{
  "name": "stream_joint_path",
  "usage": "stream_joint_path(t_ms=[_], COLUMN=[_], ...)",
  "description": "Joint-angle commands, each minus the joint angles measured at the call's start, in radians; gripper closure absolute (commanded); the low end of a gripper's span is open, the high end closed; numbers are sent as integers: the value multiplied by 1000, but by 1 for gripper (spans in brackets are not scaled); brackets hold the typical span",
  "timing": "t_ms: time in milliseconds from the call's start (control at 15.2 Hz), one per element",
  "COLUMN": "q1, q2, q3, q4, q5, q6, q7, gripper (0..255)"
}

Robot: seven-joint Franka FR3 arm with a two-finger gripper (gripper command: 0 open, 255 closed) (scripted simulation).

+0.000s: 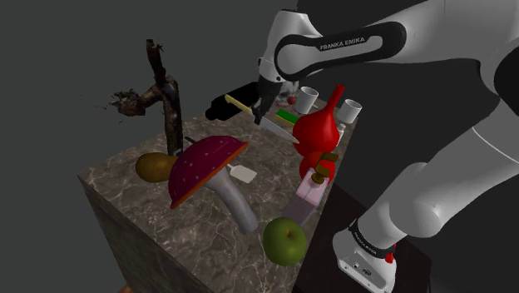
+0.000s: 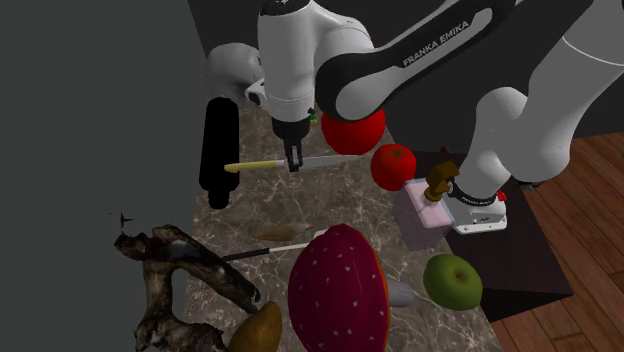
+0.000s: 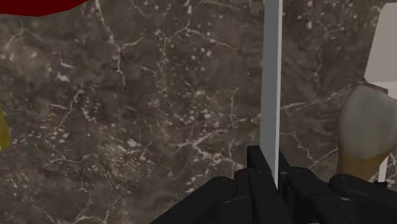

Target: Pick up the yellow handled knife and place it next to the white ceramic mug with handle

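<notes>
counter (image 1: pixel 268 154): dark marble | on it: green apple (image 1: pixel 284 240), mushroom (image 1: pixel 208 166), red vase (image 1: pixel 318 129), pink box (image 1: pixel 309 193), white mug (image 1: pixel 309 99)

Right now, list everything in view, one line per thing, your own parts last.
knife: one, yellow handle, grey blade, gripped by its blade
cylinder: one, black, by the knife's handle
mugs: two, white, far corner, second here
vase: one, red, near the mugs
tomato: one, red, beside the vase
box: one, pink and white, brown item on top
apple: one, green, front corner
mushroom: one, dark red dotted cap, grey stem, lying mid-top
flat utensil: one, pale, beside the mushroom
branch: one, dark brown, upright at the edge
lump: one, yellow-brown, at the branch's foot
marble top: one, dark, veined
arm: one, white, dark joints
claw: one, black, shut on the knife's blade
</notes>
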Motion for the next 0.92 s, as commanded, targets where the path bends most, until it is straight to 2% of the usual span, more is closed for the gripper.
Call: stream_joint_path(t_ms=[0,858], q1=[0,-12], q2=[-8,-51], q3=[-1,-17], q4=[18,132], q5=[1,2], q6=[-26,-183], q7=[-1,-28], gripper=[255,255])
